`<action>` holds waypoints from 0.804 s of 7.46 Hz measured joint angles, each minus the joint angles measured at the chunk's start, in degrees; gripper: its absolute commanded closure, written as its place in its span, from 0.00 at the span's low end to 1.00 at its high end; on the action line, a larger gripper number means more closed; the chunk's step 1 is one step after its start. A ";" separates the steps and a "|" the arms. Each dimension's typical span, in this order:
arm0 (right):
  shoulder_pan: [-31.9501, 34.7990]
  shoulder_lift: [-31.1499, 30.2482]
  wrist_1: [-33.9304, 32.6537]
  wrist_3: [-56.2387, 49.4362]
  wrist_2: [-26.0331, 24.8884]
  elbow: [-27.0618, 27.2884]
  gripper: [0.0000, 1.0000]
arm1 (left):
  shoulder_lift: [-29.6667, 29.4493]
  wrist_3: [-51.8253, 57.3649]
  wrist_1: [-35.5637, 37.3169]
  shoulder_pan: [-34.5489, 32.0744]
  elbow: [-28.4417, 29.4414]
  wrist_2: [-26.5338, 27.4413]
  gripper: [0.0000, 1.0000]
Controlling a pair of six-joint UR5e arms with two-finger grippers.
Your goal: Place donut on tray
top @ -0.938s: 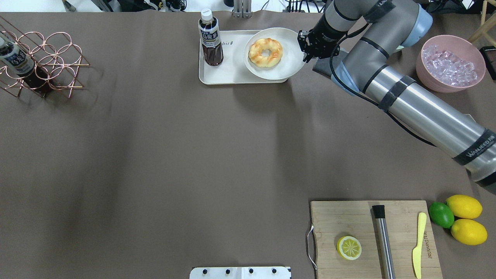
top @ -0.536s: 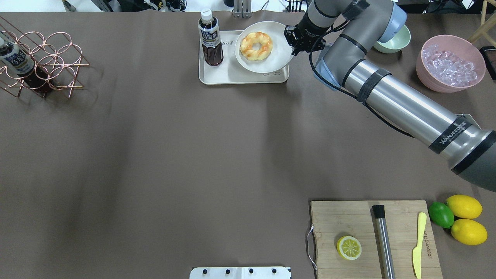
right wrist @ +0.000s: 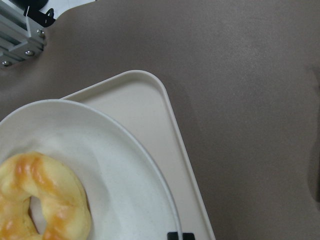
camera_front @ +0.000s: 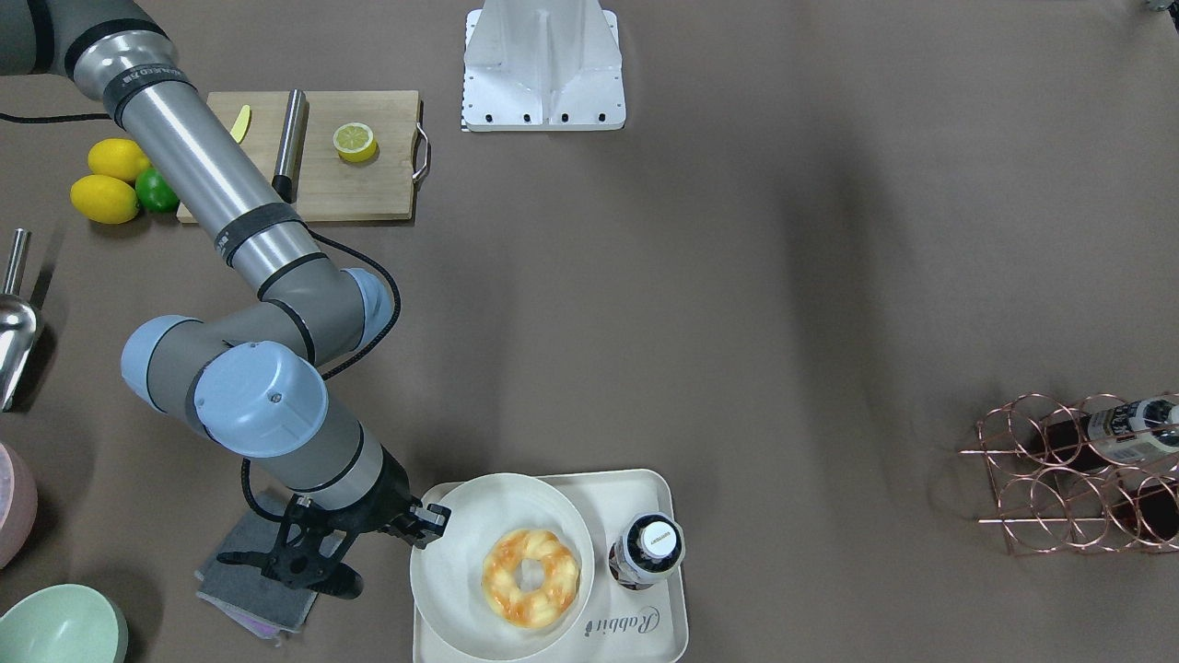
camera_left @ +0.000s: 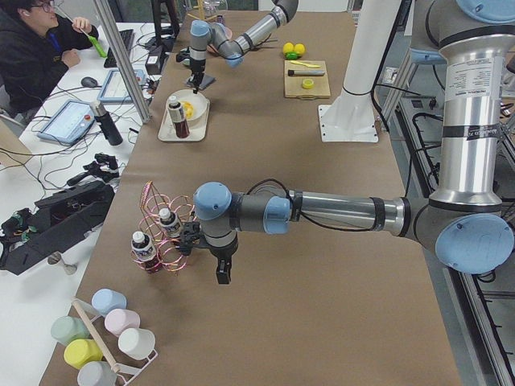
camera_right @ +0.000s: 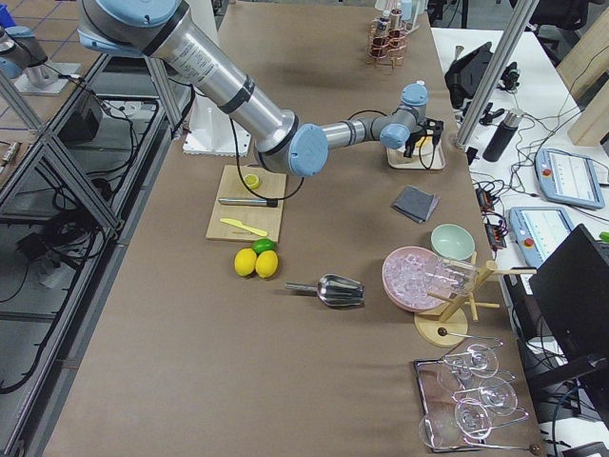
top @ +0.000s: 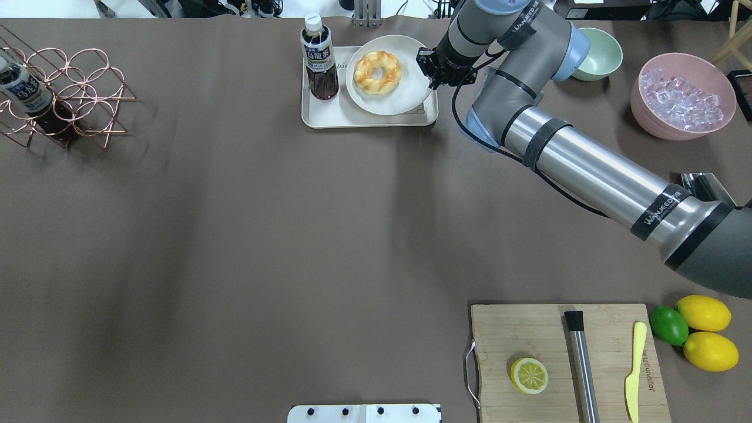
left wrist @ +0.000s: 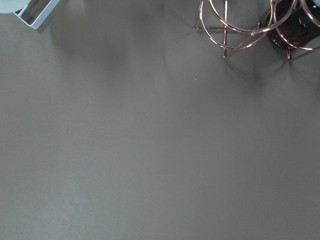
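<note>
The donut (top: 377,72), golden with pale patches, lies on a round off-white plate (top: 399,100). My right gripper (top: 429,70) is shut on the plate's right rim and holds it over the cream tray (top: 329,114). I cannot tell whether the plate touches the tray. In the front view the donut (camera_front: 531,577) and plate (camera_front: 451,589) are over the tray's side toward my gripper (camera_front: 431,523). The right wrist view shows the donut (right wrist: 40,200), plate (right wrist: 115,165) and tray corner (right wrist: 150,110). My left gripper (camera_left: 221,269) shows only in the left side view; I cannot tell its state.
A dark tea bottle (top: 319,59) stands on the tray's left part, close to the plate. A green bowl (top: 599,56) and a pink ice bowl (top: 681,97) stand to the right. A grey cloth (camera_front: 244,571) lies under my right wrist. A copper rack (top: 64,94) is far left.
My right gripper has carried the plate with the donut leftward, from the tray's right edge to further over the tray. The green bowl behind the arm has come into view.
</note>
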 measured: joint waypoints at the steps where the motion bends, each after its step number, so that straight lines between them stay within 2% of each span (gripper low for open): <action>1: -0.14 0.13 0.08 0.09 -0.34 -0.13 0.04 | 0.00 0.00 0.00 0.00 0.00 -0.01 0.02; 2: -0.18 0.25 0.13 0.12 -0.99 -0.38 0.00 | 0.00 0.00 0.00 0.00 -0.01 -0.01 0.02; 6: -0.13 0.33 0.39 0.01 -2.12 0.02 0.00 | -0.16 0.00 0.00 0.00 0.01 -0.01 0.02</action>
